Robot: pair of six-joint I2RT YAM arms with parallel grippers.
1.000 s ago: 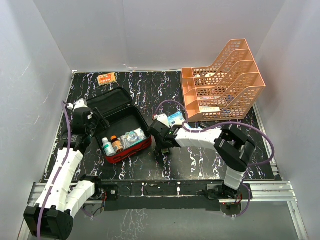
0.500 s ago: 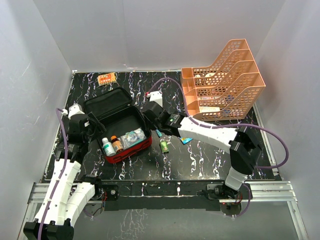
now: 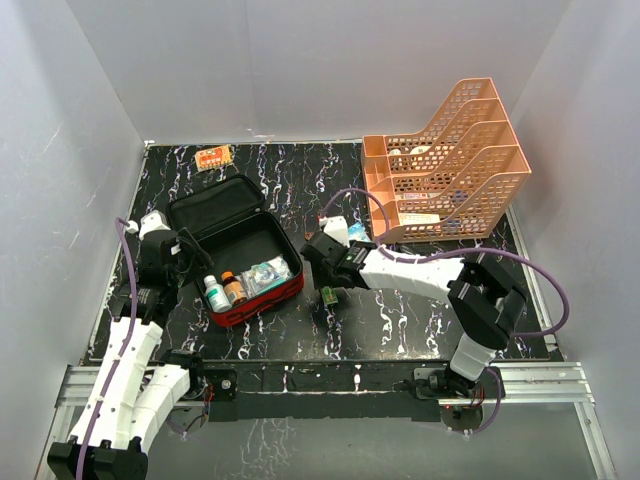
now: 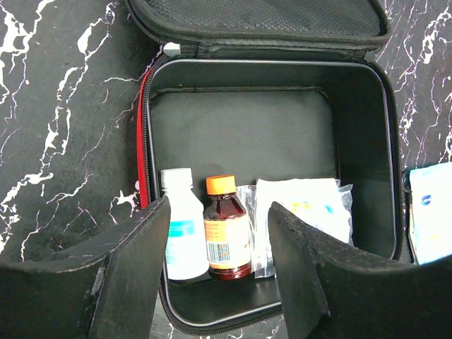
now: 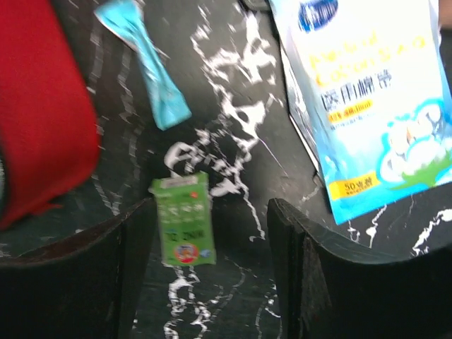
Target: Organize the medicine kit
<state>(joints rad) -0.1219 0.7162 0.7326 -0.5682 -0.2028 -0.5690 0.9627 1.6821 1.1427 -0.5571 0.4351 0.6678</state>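
The left arm (image 3: 125,350) and right arm (image 3: 410,272) have white tubular links, bulky black joints and thin purple cables (image 3: 128,262). The left hand (image 4: 219,205) and right hand (image 5: 210,205) carry broad matte black fingers (image 4: 134,275).

Left wrist view: medicine kit (image 4: 367,127) lid cut by top edge; near rim partly hidden behind the jaws. White bottle (image 4: 185,226) partly behind one jaw, clear bag (image 4: 304,208) of packets partly behind the other. Amber bottle (image 4: 227,236) label too small to read. Blue-white packet (image 4: 431,212), outside the jaws, cut by right edge.

Right wrist view blurred. Green box (image 5: 185,219) betw. the jaws, print unreadable. Blue-white packet cut at top & right, kit cut at left.

Top view: tray (image 3: 470,170) contents & small orange item (image 3: 212,157) too small to tell.
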